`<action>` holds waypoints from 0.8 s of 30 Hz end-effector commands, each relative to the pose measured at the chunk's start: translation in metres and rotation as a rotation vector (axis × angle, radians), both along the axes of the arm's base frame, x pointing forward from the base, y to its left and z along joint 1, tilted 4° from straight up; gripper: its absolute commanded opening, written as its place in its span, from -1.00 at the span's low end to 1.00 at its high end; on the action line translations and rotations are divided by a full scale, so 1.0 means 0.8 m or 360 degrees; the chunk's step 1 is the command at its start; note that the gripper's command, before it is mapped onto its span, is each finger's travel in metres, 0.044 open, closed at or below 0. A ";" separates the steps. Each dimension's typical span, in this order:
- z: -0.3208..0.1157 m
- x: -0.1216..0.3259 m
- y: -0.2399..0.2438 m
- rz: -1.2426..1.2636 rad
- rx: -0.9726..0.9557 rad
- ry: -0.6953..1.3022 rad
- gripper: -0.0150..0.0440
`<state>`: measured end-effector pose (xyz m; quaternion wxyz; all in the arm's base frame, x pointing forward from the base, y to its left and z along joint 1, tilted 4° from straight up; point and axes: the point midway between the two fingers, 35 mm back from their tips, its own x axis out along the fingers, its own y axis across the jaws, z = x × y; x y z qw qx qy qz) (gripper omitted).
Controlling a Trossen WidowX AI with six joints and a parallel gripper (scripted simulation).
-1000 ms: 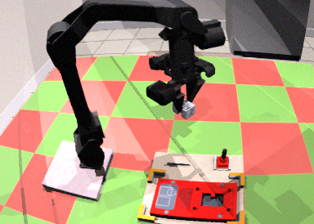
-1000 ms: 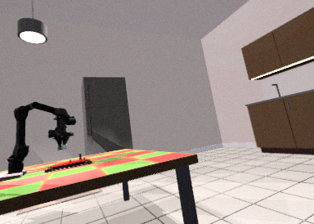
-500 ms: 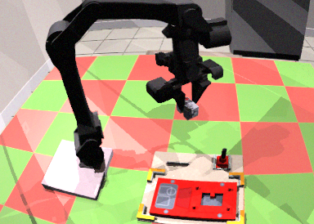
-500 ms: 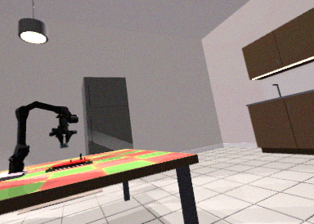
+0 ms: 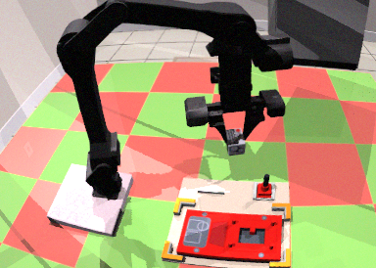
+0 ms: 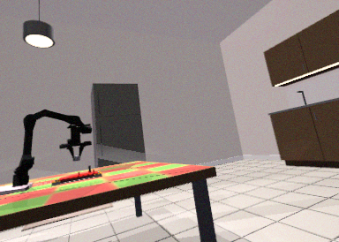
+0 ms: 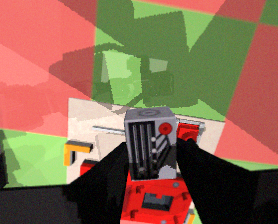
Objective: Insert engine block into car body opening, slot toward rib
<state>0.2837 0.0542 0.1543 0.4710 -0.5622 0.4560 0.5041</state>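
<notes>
My gripper [image 5: 236,139] [image 6: 77,157] [image 7: 150,145] is shut on the grey engine block [image 5: 236,143] [image 7: 150,142], which has dark ribbed slots and a red round cap on its top face. It holds the block in the air, behind and above the car body. The red car body [image 5: 220,254] [image 7: 132,212] lies flat on the cream board. Its dark rectangular opening [image 5: 251,237] [image 7: 156,201] shows, with a small red rib at its back edge. The block's underside and the side away from the cameras are hidden.
The cream board [image 5: 235,187] [image 7: 82,117] has yellow corner brackets [image 5: 185,204] [image 7: 77,151] around the car body. A red piece with a black upright knob [image 5: 264,189] stands at its back right, and a thin rod [image 5: 211,192] [image 7: 109,129] lies at its back. The arm's pale base plate [image 5: 78,206] is at the left.
</notes>
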 end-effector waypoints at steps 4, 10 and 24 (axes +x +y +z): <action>-0.007 0.013 -0.022 -0.0342 0.0032 -0.0011 -0.49; -0.012 0.020 -0.037 -0.0533 0.0056 -0.0021 -0.49; -0.025 0.036 -0.084 -0.1170 0.0098 -0.0046 -0.49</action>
